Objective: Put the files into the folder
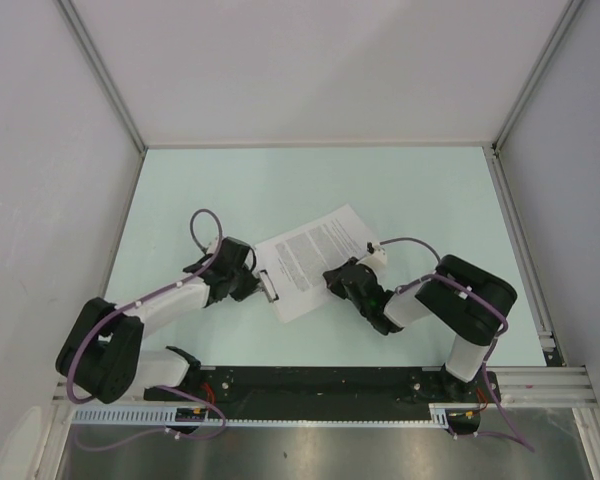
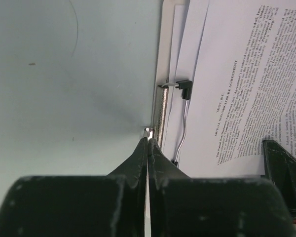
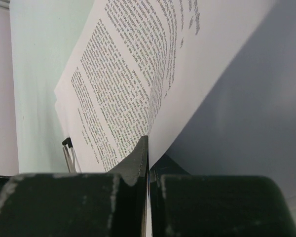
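Left gripper (image 2: 148, 138): jaws pressing fully together, tips touching the end of the silver-black metal clip (image 2: 163, 109) on the flat white clipboard folder (image 2: 161, 54), which is lying on the pale green table (image 1: 200, 190). The clip is standing between these tips and the white printed paper sheets (image 1: 315, 258) lying on the folder. Right gripper (image 3: 148, 142): jaws pinching the top sheet's edge, holding it curled upward.

The files (image 1: 315, 258), white sheets dense with black print, lie stacked aslant on the white folder (image 2: 160, 59). The folder's silver clip (image 2: 163, 111) sits just ahead of the left gripper (image 2: 148, 140). The right gripper (image 3: 148, 143) pinches one sheet's edge, bowing it upward.
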### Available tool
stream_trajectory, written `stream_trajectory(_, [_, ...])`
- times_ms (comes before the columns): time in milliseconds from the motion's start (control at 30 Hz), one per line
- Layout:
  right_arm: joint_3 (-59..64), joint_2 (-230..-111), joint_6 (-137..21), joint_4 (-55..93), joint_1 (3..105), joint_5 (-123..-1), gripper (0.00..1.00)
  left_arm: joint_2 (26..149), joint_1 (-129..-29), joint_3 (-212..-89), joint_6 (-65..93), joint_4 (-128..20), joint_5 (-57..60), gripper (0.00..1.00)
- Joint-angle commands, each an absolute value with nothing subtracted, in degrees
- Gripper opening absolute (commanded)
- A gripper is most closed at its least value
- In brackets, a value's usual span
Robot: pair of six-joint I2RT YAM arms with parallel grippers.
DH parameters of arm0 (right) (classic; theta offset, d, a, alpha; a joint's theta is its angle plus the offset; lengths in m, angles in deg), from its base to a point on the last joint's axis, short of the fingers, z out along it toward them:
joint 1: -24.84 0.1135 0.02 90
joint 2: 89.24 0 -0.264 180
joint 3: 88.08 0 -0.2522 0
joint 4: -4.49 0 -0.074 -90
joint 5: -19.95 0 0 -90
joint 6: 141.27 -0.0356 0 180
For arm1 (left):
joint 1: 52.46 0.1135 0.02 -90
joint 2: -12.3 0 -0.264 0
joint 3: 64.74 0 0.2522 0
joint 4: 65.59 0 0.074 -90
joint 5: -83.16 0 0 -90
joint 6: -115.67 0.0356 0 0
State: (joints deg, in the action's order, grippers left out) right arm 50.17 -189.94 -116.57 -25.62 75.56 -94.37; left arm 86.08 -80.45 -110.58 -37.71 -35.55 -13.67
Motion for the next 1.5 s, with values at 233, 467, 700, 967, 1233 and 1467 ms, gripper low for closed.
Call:
stream_trajectory(233, [50.6,-189.3,-111.1,-29.5,71.3,-88.4,0.00,86.3,-81.1,-116.8,-28.2,-32.4,-14.2,0.74])
stream_trajectory(467, [47.0,-183.6,-107.0,-22.4,69.6,-88.8,0.00,95.1,-84.4,-124.5,-30.4,-27.3,-17.2,0.77])
stream_trajectory(700, [46.9,-180.6,-105.4,-17.6,68.4,-90.3,0.00,103.6,-87.3,-131.8,-35.1,-17.8,-21.6,0.65])
stream_trajectory(967, [47.0,-182.7,-106.2,-17.3,68.2,-89.0,0.00,106.8,-88.9,-135.1,-35.9,-14.3,-25.1,0.57])
stream_trajectory(1233, [46.9,-185.0,-106.8,-18.9,68.8,-88.2,0.00,106.4,-90.3,-133.6,-37.7,-13.3,-26.5,0.45])
stream_trajectory(1467, [47.0,-186.5,-107.2,-19.7,68.9,-87.6,0.00,102.1,-91.0,-131.6,-36.5,-15.3,-27.1,0.43])
